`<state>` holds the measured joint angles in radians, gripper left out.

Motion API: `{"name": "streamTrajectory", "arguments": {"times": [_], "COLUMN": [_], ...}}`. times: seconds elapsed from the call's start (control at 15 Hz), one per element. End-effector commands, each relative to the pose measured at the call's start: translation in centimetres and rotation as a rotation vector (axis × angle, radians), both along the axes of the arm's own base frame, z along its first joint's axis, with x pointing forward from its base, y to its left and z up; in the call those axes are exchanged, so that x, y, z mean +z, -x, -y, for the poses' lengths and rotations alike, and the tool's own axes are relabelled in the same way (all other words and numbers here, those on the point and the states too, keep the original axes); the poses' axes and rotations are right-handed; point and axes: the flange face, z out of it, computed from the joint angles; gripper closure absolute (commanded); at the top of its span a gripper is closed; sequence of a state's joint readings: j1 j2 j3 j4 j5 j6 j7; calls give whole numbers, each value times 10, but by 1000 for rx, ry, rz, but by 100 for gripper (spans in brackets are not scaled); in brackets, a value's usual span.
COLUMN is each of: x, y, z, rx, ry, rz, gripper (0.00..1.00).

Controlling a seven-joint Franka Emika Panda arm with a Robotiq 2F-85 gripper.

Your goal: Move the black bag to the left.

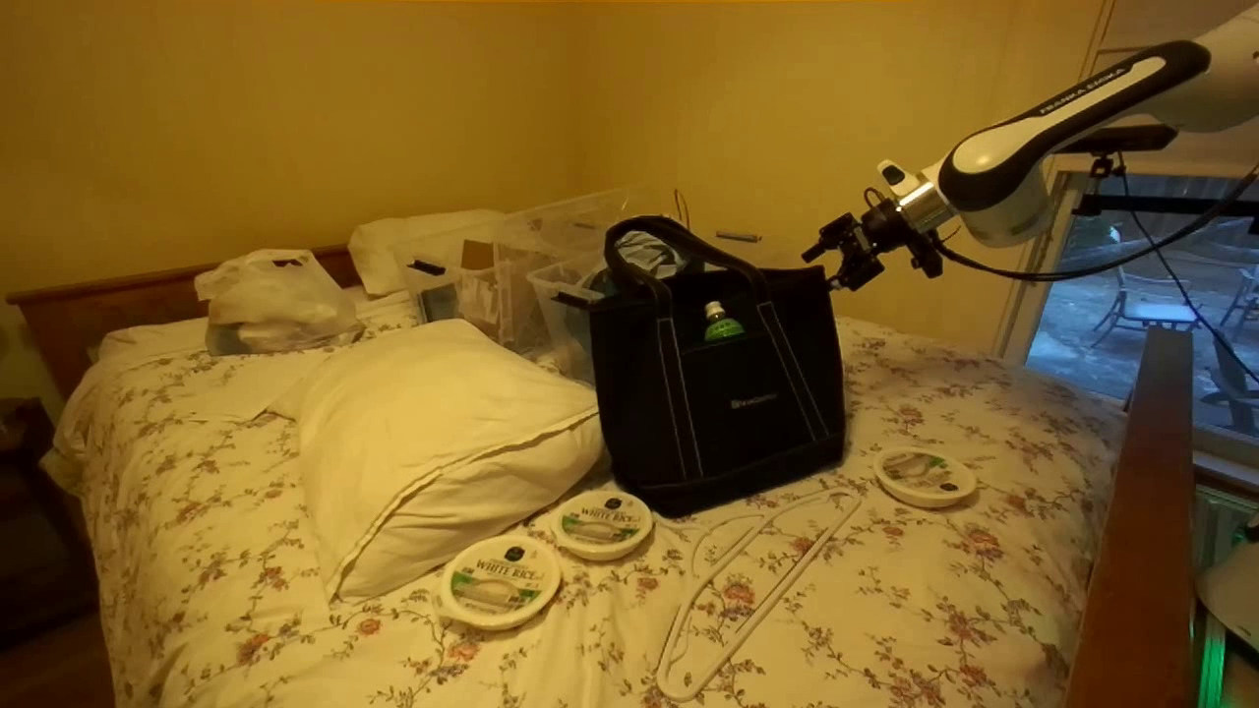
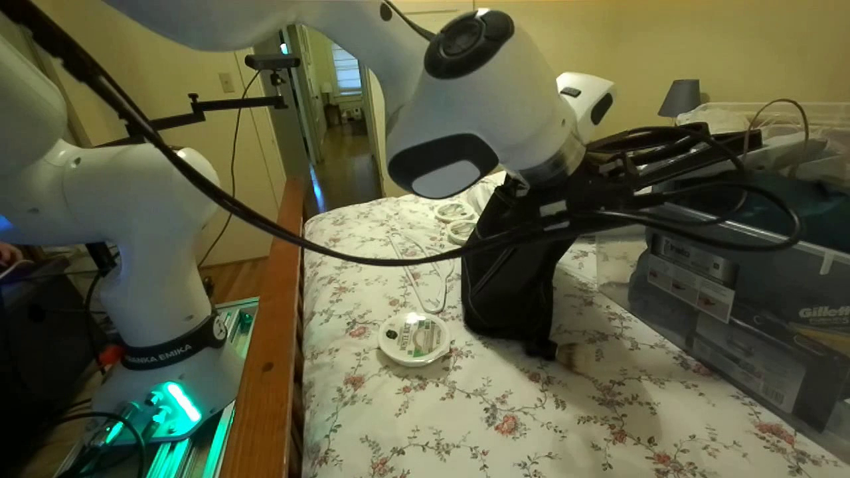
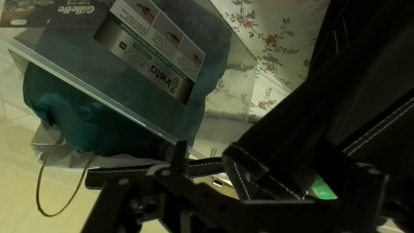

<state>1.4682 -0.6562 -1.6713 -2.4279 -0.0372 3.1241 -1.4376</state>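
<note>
The black bag stands upright on the bed, with its loop handles up and a white-capped green bottle showing at its front pocket. It also stands behind the arm in an exterior view. My gripper is at the bag's top corner on the window side. In the wrist view the fingers are wide apart, with the bag's stitched top corner between them. A handle strap passes behind the left finger. Whether either finger touches the fabric is hard to tell in the dark.
Clear plastic bins stand behind the bag; one is close in the wrist view. A large pillow touches the bag's side. Rice containers and a white hanger lie in front. A wooden bed rail runs beside the robot base.
</note>
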Motion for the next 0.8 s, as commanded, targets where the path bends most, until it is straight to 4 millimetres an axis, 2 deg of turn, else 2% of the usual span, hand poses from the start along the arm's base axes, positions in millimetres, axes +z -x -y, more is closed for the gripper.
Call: {"name": "streamTrajectory", "arguments": {"times": [0.0,0.2,0.33,0.73], "x": [-15,-21,-18,14], "y": [-28,-39,-43,-32], "z": [3,2,2,-19], "rx": [54,73,58,-168], "ry": [-79,-95,-93,-52], "rz": [-21,-72,-102,-209], "gripper": [26,47,62,99]}}
